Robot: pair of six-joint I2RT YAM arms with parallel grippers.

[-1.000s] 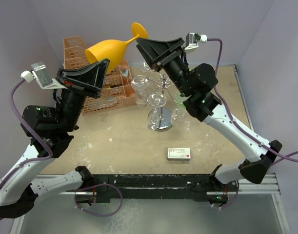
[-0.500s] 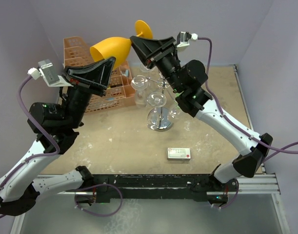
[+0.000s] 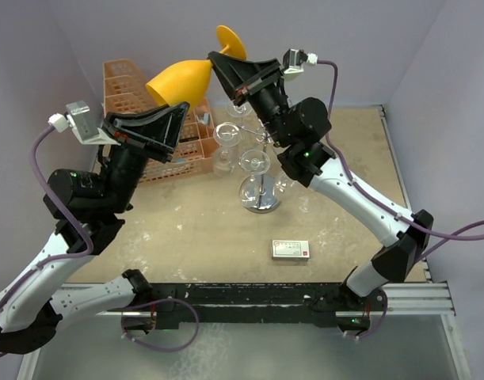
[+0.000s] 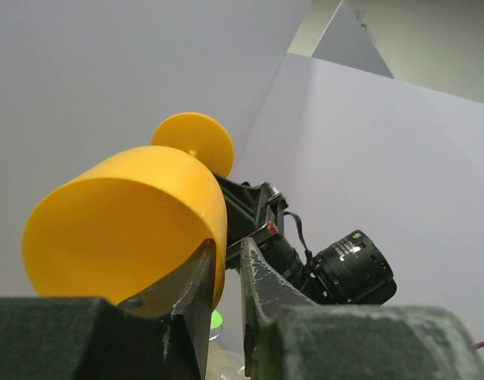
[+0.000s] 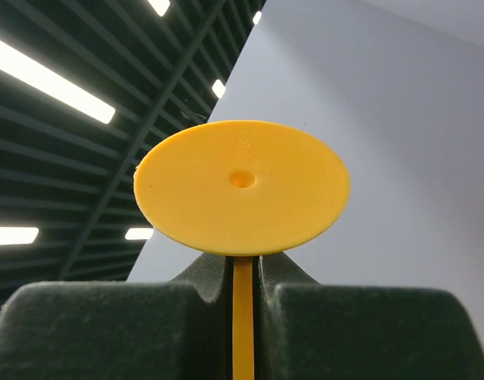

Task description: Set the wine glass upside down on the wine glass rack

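Stem [image 5: 242, 317] mostly hidden from me: right end effector [image 5: 242, 265] clamped on it. Left end effector [image 4: 228, 249] slightly apart at rim [image 4: 146, 180]. Opaque yellow-orange wine glass [image 3: 182, 79], tilted.

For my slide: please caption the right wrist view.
Right end effector closed on the thin stem of a yellow plastic wine glass, round foot facing the camera.

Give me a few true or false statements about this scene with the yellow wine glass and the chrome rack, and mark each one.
1. The yellow plastic wine glass is held in the air. True.
2. The right end effector grips the glass by its bowl. False: it is shut on the thin stem, next to the round foot.
3. The shiny chrome wire rack is bare. False: clear glasses hang on it.
4. A small white and red box lies near the rack. True.
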